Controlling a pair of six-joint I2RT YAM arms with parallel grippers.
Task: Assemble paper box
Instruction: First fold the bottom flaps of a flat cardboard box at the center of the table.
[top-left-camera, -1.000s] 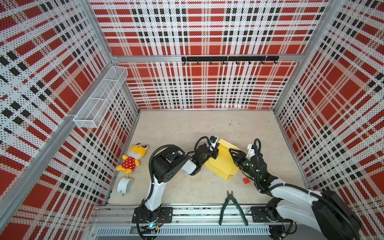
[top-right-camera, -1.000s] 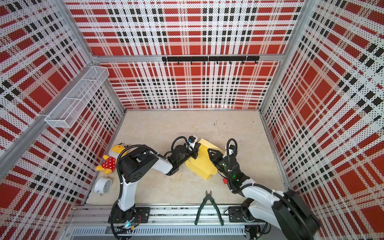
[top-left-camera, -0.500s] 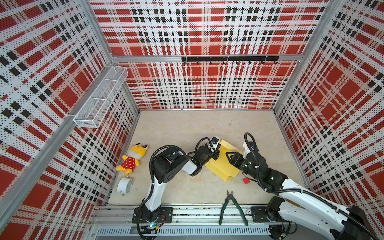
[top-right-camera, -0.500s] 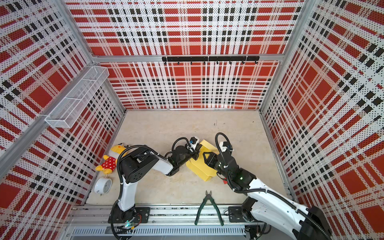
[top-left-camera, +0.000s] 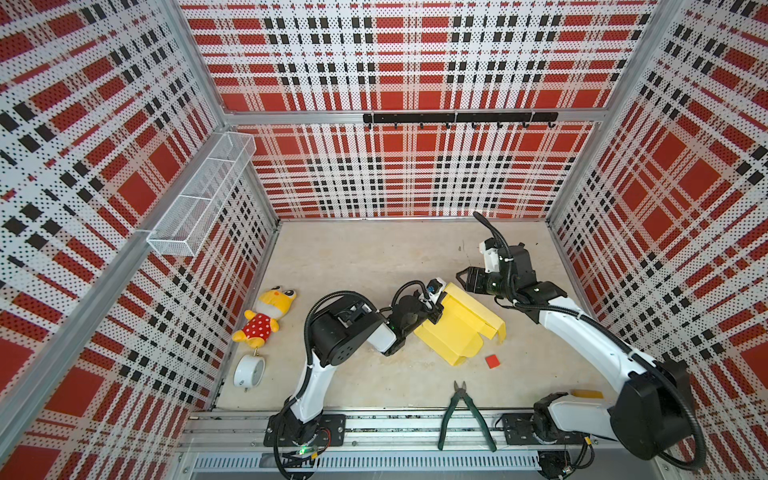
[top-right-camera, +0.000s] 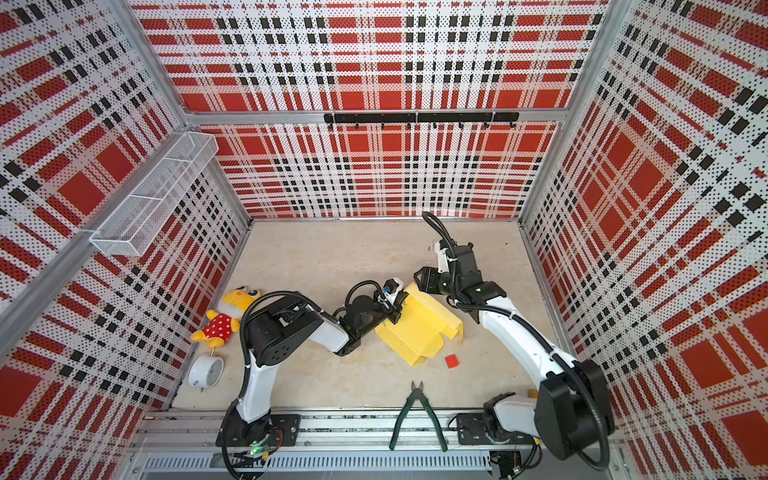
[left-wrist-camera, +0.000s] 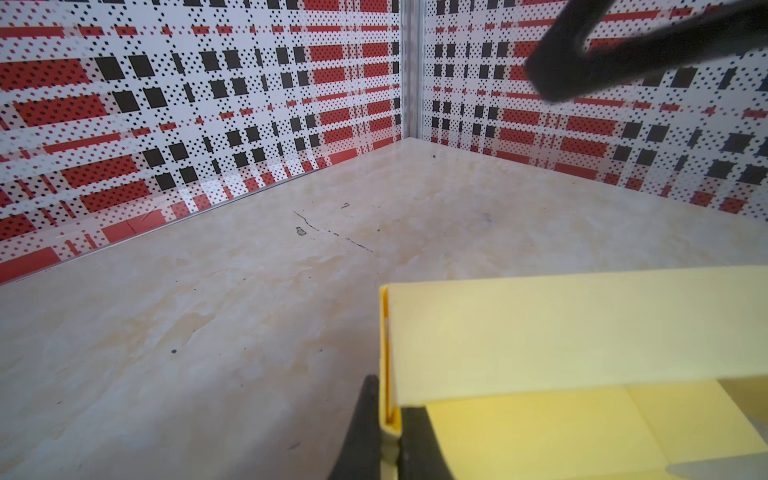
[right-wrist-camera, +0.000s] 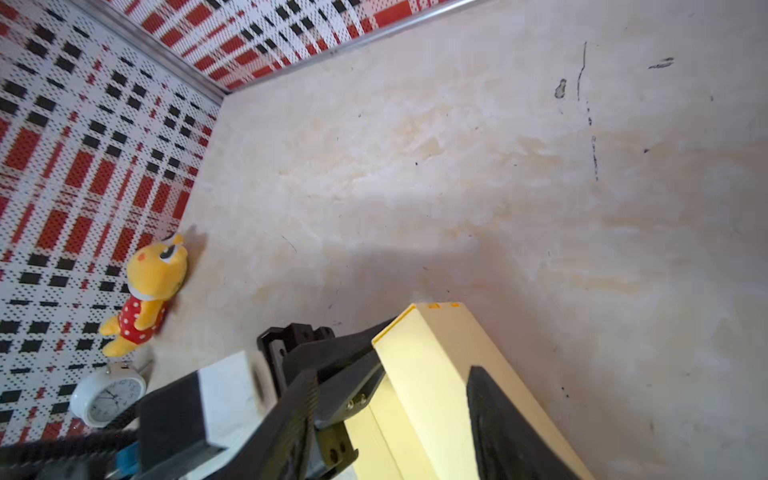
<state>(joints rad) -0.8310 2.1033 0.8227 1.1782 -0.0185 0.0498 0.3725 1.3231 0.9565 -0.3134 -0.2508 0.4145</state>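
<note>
- The left gripper (top-left-camera: 434, 309) reaches in from the left and is clamped tight on the left wall of the paper box (top-left-camera: 457, 332), at that wall's far end. In the left wrist view its two fingers (left-wrist-camera: 368, 415) pinch the doubled card edge between them.
- The paper box lies on the table (top-left-camera: 374, 257) in the middle of the scene, toward the near side, between the two arms. It sits diagonally: its tall folded wall runs from the far corner down toward the near right. The near-right end appears unfinished, with flaps standing loose.
- The right gripper (top-left-camera: 462, 279) hangs raised off the table just beyond the box's far corner, pointing left at it, with its jaws parted and nothing between them. In the right wrist view one finger (right-wrist-camera: 498, 415) shows over the tall wall; whether it touches the card cannot be told.
- The box lies to the near left of the right gripper. Since the left arm anchors the card, the free right arm, nearest the tall wall, is probably the one to work it, with its jaws set across that wall's diagonal line.
</note>
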